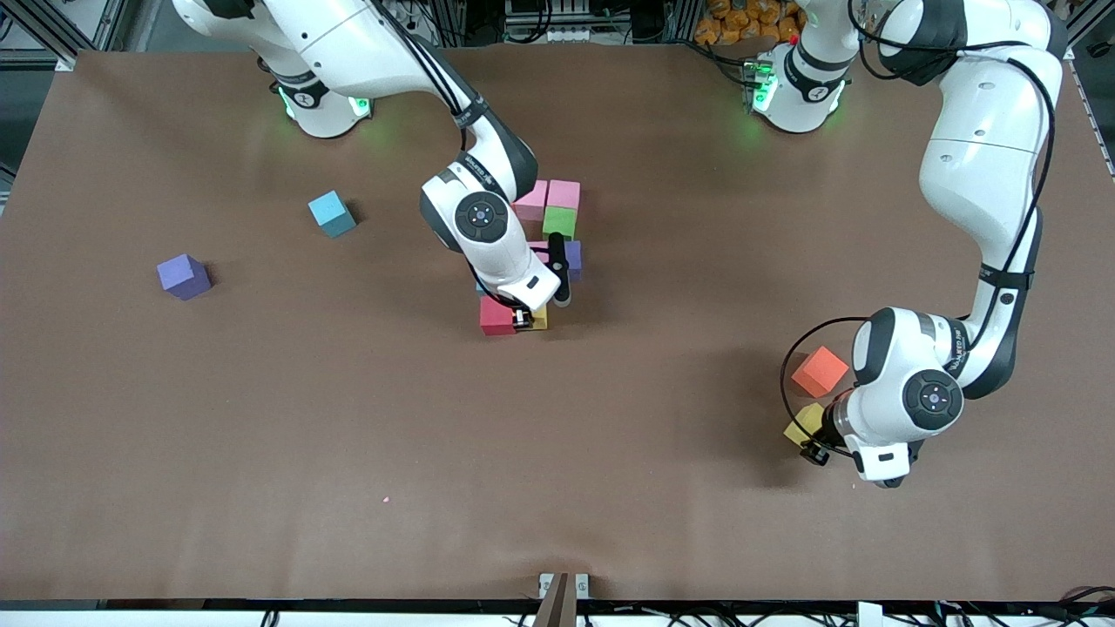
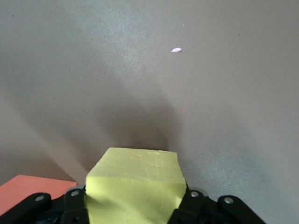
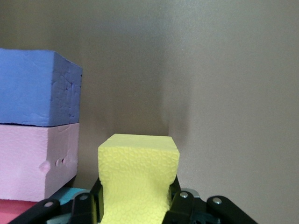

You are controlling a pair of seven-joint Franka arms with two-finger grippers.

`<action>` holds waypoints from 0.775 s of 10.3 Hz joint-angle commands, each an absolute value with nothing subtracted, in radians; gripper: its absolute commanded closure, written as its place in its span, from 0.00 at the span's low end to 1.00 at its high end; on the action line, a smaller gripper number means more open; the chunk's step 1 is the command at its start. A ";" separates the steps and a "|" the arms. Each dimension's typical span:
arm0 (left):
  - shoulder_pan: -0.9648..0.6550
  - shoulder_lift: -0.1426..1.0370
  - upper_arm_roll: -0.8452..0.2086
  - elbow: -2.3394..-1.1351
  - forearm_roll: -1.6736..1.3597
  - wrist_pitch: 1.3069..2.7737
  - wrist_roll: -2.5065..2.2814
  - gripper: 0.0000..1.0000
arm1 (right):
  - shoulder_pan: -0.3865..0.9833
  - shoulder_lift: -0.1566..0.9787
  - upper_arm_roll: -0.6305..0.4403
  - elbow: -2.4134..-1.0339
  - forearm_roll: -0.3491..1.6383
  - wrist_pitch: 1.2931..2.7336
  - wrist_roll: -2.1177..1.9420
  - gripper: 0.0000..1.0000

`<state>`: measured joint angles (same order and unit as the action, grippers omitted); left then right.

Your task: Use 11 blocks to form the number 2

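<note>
The unfinished number 2 is a cluster mid-table: three pink blocks [image 1: 564, 193], a green block [image 1: 559, 222], a purple block [image 1: 572, 259] and a crimson block [image 1: 496, 315]. My right gripper [image 1: 533, 319] is shut on a yellow block [image 3: 138, 172] low beside the crimson one. Its wrist view shows the purple [image 3: 37, 93], a pink [image 3: 37, 158] and a cyan sliver [image 3: 70, 193] close by. Toward the left arm's end, my left gripper [image 1: 810, 433] is shut on another yellow block [image 2: 135, 182], beside an orange block [image 1: 819, 370].
A loose cyan block [image 1: 332, 213] and a loose purple block [image 1: 184, 276] lie toward the right arm's end of the table. A tiny pink crumb [image 1: 385, 499] lies on the brown table nearer the front camera.
</note>
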<state>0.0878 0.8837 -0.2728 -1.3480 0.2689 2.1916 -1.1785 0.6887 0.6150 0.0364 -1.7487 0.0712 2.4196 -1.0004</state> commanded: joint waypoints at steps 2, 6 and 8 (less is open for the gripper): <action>0.080 0.862 -0.272 -1.365 0.275 2.184 -1.197 0.86 | 0.673 0.603 0.044 -1.775 0.060 2.437 -1.014 0.47; 0.080 0.862 -0.272 -1.365 0.275 2.184 -1.198 0.86 | 0.672 0.610 0.044 -1.787 0.061 2.494 -1.014 0.20; 0.077 0.862 -0.272 -1.365 0.275 2.183 -1.213 0.86 | 0.672 0.609 0.044 -1.787 0.060 2.496 -1.014 0.18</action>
<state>0.0809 0.8837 -0.2729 -1.3480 0.2689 2.1916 -1.1829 0.6834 0.6160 0.0362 -1.7758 0.0712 2.4824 -1.0046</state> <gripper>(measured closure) 0.388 0.185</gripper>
